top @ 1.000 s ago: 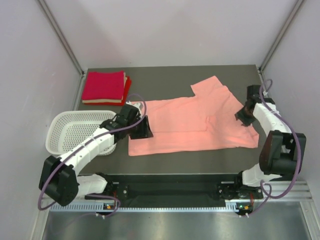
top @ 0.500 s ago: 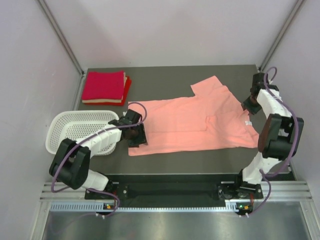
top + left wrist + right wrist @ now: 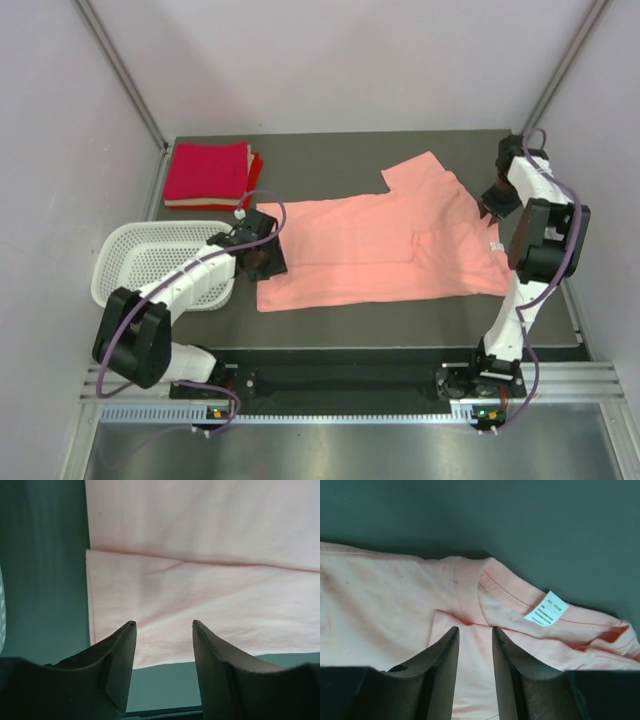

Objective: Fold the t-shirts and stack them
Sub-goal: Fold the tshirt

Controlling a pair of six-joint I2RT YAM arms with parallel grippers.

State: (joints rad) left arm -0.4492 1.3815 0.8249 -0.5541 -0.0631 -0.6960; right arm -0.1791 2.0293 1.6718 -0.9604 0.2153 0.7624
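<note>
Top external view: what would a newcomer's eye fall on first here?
A salmon-pink t-shirt lies spread across the middle of the dark table. The left gripper hovers open at its left edge, and the right gripper hovers open near the collar end on the right. In the far left corner sit folded crimson t-shirts, with a white perforated basket in front of them.

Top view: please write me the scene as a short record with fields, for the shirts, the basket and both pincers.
pink t-shirt: lying flat on the table, not yet a folded square
red t-shirts: folded, stacked at the far left corner
basket: white, at the left edge
left pincer: open, over the pink t-shirt's left edge, holding nothing
right pincer: slightly open, over the collar, near the white tag
</note>
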